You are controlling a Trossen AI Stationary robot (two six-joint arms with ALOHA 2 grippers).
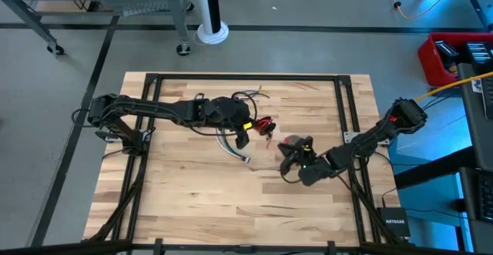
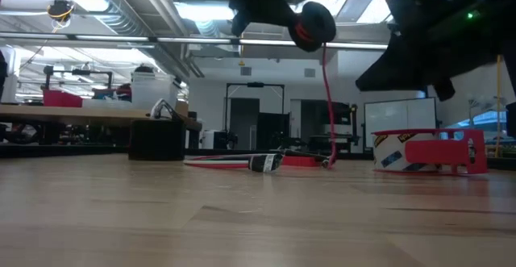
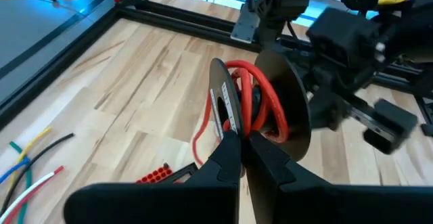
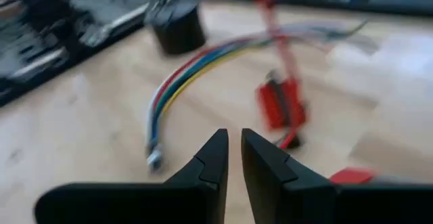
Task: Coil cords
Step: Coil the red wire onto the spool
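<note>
My left gripper (image 1: 248, 129) is over the table's middle, shut on a small black spool wound with red cord (image 3: 254, 105), which also shows lifted in the low view (image 2: 311, 25). The red cord (image 2: 326, 98) hangs from the spool down to the table. The long bundle of coloured wires (image 1: 233, 143) lies flat on the table below it and also shows in the right wrist view (image 4: 183, 75). My right gripper (image 1: 287, 158) hovers to the right of the bundle, its fingers (image 4: 233, 149) shut to a narrow slit and empty. My left gripper pinches the lower rim of the spool's near black flange (image 3: 229, 128) between its two fingertips. The spool is lifted clear of the table with its flanges upright. The red cord (image 3: 198, 139) hangs slack from it.
A red tape roll (image 2: 427, 150) stands on the table by my right gripper. A small red rectangular block (image 4: 281, 105) lies at the red cord's lower end. Loose coloured wire ends (image 3: 27, 163) lie on the wood. A black frame (image 1: 246, 76) runs round the table.
</note>
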